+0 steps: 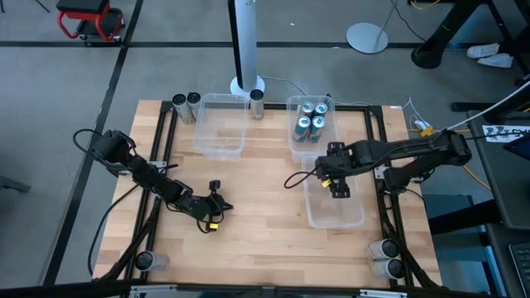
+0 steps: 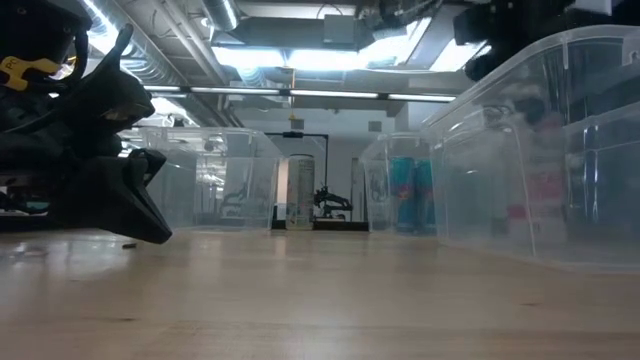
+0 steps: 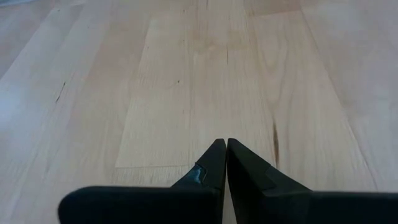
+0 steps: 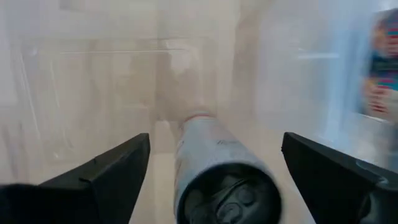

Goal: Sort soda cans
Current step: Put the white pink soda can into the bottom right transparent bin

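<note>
1. Nearest the front edge of the wooden table (image 1: 265,240) we see two silver-topped cans at the right corner (image 1: 386,258) and one can at the left corner (image 1: 146,261).
2. A little farther in, the left gripper (image 1: 217,209) rests low on the left half of the table, its fingers (image 3: 214,165) pressed together on nothing — only bare wood lies ahead of them.
3. On the right, the right gripper (image 1: 338,184) hangs over the near clear plastic bin (image 1: 352,217), at that bin's far end.
4. Its fingers (image 4: 112,168) are spread wide, and a silver-grey can (image 4: 217,171) stands upright between them, touching neither — the bin's clear walls show around it.
5. Beyond that, the far right bin (image 1: 293,122) holds four blue-and-silver cans (image 1: 310,120) standing upright.
6. The far left bin (image 1: 220,124) stands level with it; nothing is inside.
7. Along the far edge, two dark cans (image 1: 185,106) stand just left of that bin.
8. One silver can (image 1: 257,103) stands between the two far bins; the low view shows it upright (image 2: 299,192).
</note>
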